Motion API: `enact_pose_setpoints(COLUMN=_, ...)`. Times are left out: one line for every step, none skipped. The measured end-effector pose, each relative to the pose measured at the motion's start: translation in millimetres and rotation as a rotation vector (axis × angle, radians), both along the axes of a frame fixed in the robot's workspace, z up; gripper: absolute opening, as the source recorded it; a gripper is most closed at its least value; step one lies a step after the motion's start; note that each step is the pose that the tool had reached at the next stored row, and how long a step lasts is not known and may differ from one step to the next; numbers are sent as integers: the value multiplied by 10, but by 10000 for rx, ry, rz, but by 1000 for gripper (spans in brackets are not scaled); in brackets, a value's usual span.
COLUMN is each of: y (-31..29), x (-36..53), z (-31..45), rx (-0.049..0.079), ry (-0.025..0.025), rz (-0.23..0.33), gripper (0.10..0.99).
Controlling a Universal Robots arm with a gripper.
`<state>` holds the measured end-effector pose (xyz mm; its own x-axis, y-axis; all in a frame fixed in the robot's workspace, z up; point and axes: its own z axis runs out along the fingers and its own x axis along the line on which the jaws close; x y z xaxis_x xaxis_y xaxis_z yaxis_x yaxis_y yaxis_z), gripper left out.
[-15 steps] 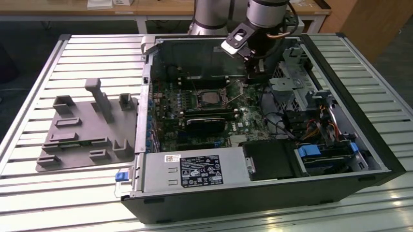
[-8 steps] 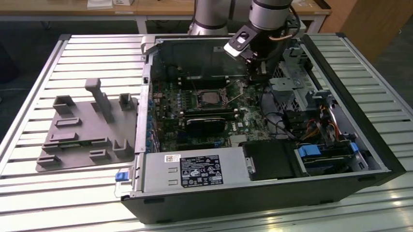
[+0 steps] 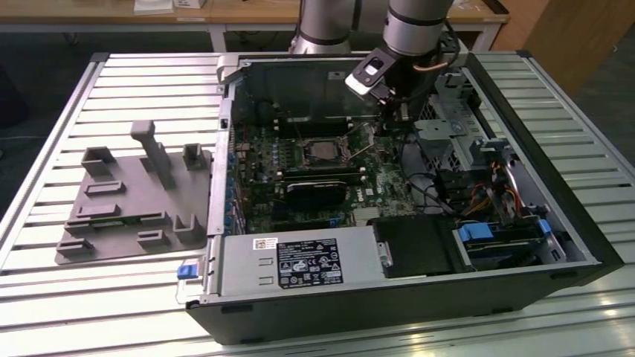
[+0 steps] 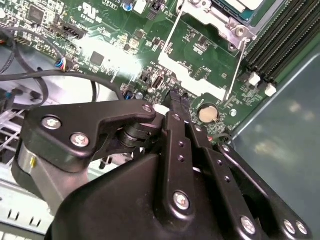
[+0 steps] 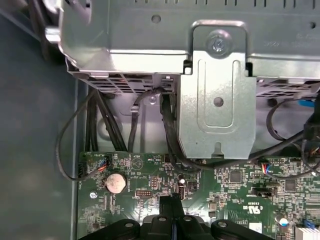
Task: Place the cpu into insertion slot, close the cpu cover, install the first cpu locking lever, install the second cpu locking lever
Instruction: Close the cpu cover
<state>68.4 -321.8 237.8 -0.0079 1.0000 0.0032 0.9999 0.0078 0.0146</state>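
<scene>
The cpu (image 3: 320,151) lies with its pale metal face up in the insertion slot (image 3: 303,154) on the green board inside the open computer case. In the second wrist view the cpu (image 4: 246,5) and the insertion slot's rim (image 4: 229,22) sit at the picture's edge. The cpu cover (image 4: 200,86) is swung open off the slot, a silvery frame with board showing through its cut-out. Two thin wire levers (image 4: 171,31) stand raised beside it. My gripper (image 3: 395,119) hovers to the exterior view's right of the slot. Both wrist views show the gripper (image 4: 175,97) (image 5: 172,199) shut, with nothing held.
A grey moulded fixture tray (image 3: 129,201) lies on the slatted table at the exterior view's left. The power supply (image 3: 288,264) fills the case's near side. A metal drive cage (image 5: 215,100) and black cables (image 5: 167,130) crowd the gripper. A coin battery (image 4: 207,113) sits near the fingertips.
</scene>
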Motion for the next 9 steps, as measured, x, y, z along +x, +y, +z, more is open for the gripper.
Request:
enact_pose_setpoints(y=0, x=0, z=-18, rx=0, ry=13, rz=0, gripper=106)
enact_pose_setpoints(y=0, x=0, z=-33, rx=0, ry=26, rz=0, gripper=106)
enact_pose_setpoints(y=0, x=0, z=-40, rx=1, ry=31, rz=-1, gripper=106)
enact_pose_setpoints(y=0, x=0, z=-41, rx=-1, ry=32, rz=-1, gripper=106)
enact_pose_setpoints(y=0, x=0, z=-41, rx=0, ry=33, rz=0, gripper=106)
enact_pose_setpoints(y=0, x=0, z=-41, rx=1, ry=33, rz=0, gripper=106)
enact_pose_setpoints(y=0, x=0, z=-41, rx=1, ry=33, rz=0, gripper=106)
enact_pose_setpoints(y=0, x=0, z=-41, rx=3, ry=33, rz=0, gripper=106)
enact_pose_setpoints(y=0, x=0, z=-41, rx=3, ry=33, rz=0, gripper=106)
